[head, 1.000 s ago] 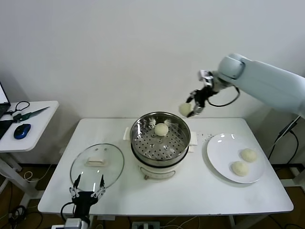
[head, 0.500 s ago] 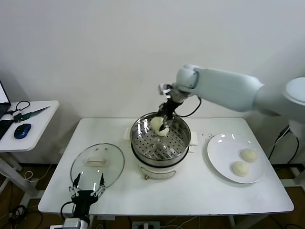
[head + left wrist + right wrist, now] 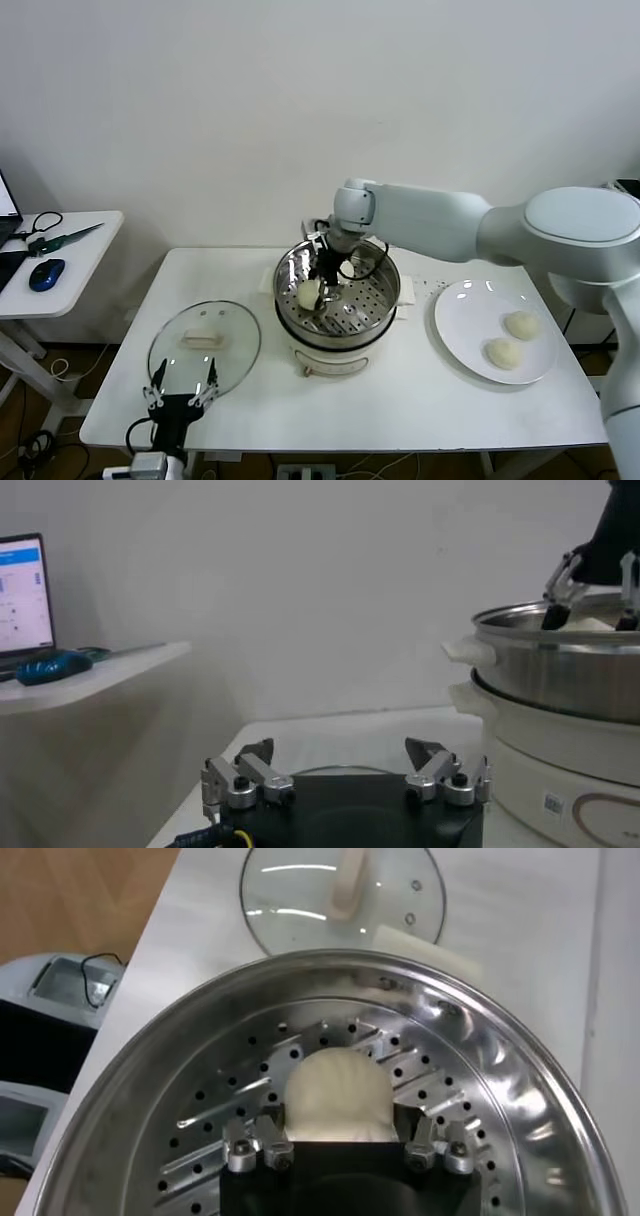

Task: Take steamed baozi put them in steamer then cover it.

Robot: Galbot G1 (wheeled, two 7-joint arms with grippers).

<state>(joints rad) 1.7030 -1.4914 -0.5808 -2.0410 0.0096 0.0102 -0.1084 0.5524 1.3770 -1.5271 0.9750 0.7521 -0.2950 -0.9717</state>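
No words, brand names or numbers can be read. A laptop screen (image 3: 22, 595), far off to one side of the left gripper's open jaws, shows faint lines of text too small to make out. A small label (image 3: 553, 803) on the steamer's (image 3: 560, 680) white base, just beyond those jaws on the other side, carries marks that cannot be read either.

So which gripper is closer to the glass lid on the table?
The left. The left gripper waits open at the table's front edge, just before the lid. The right gripper is inside the steamer, holding a bun, farther from the lid.
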